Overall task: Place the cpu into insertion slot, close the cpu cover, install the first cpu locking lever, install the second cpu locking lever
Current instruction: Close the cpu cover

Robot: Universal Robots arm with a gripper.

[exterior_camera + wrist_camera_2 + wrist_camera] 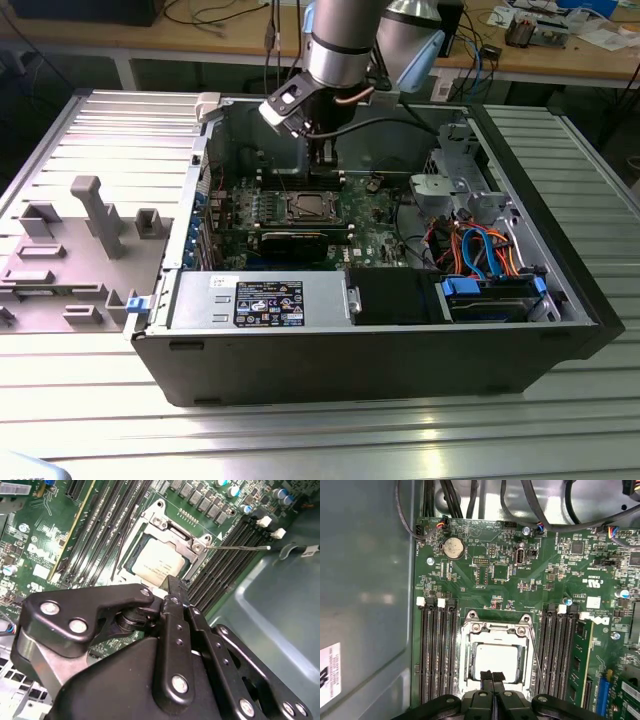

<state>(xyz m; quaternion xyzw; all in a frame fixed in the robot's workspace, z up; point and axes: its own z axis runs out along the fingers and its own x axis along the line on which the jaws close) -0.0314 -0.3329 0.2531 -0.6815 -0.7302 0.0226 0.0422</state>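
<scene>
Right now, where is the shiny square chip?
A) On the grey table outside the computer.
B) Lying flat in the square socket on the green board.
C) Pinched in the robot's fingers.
B: the cpu lies flat on the green board, framed by the cpu cover, and the gripper is shut with nothing between its fingers.

A ribbed, silvery metal table (300, 430) fills the foreground of the exterior view, and soft glare (440, 415) pools on its near slats. Grey moulded fixtures (70, 250) sit on it at the exterior view's left. Behind stands a pale wooden workbench (190, 40) on a grey leg (125, 68) — strewn with cables (215, 14), and dark underneath.
</scene>
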